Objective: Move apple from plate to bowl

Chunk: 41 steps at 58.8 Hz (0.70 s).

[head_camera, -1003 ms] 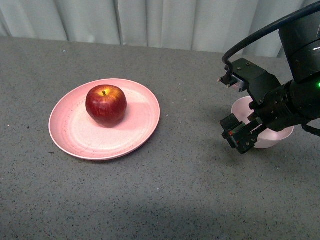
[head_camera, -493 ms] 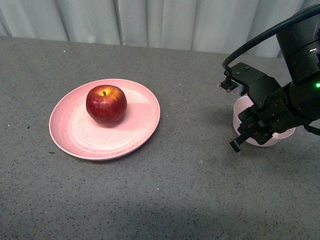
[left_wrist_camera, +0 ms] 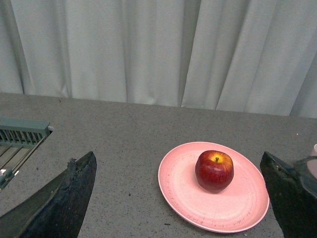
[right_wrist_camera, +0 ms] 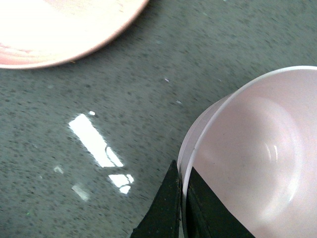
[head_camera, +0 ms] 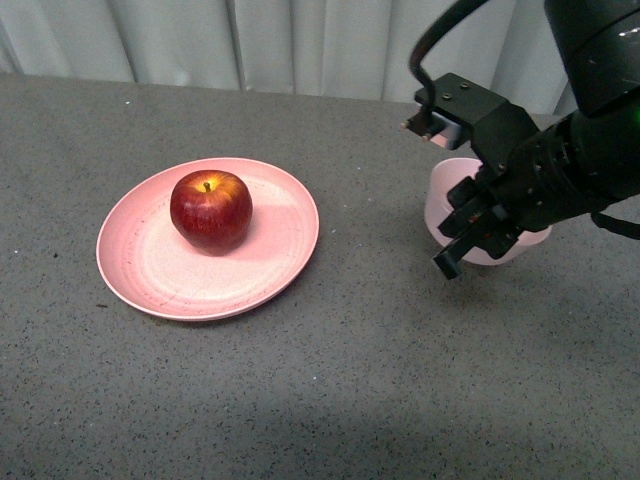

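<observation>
We judge the transfer not begun: the glossy dark-red apple [head_camera: 211, 208] rests on the wide salmon-pink plate [head_camera: 150, 272] at left, the right gripper [right_wrist_camera: 182, 173] is clamped on the rim of the small pale pink bowl [head_camera: 445, 198] at right, and the left gripper [left_wrist_camera: 178, 157] stands apart, empty.

Your front camera looks down across the table [head_camera: 350, 400] at middle range. Your left wrist camera sits low and well back facing the curtain [left_wrist_camera: 148, 49], sharing the plate [left_wrist_camera: 188, 198] and apple [left_wrist_camera: 214, 170] ahead of the spread left gripper [left_wrist_camera: 177, 157] with that view. Your right wrist camera looks down very close on the bowl [right_wrist_camera: 257, 148] pinched in the right gripper [right_wrist_camera: 182, 171], plate's edge beyond.
</observation>
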Each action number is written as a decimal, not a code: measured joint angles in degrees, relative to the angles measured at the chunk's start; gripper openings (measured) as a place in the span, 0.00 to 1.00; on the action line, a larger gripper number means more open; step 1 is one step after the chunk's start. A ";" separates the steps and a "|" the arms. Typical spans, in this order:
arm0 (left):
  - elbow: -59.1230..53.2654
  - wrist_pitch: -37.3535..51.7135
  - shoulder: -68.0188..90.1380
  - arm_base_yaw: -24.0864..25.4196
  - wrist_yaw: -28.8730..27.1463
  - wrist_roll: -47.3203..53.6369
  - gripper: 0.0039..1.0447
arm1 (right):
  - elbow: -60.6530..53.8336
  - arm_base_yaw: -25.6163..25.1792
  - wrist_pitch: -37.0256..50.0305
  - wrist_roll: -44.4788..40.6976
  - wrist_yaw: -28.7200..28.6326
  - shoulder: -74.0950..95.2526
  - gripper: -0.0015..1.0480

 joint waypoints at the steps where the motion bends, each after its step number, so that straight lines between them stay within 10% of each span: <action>1: 0.00 0.00 0.00 0.00 0.00 0.00 0.94 | 0.13 0.61 -0.17 0.02 -0.26 0.02 0.01; 41: 0.00 0.00 0.00 0.00 -0.02 0.00 0.94 | 8.66 7.89 -2.82 1.40 -0.02 9.35 0.01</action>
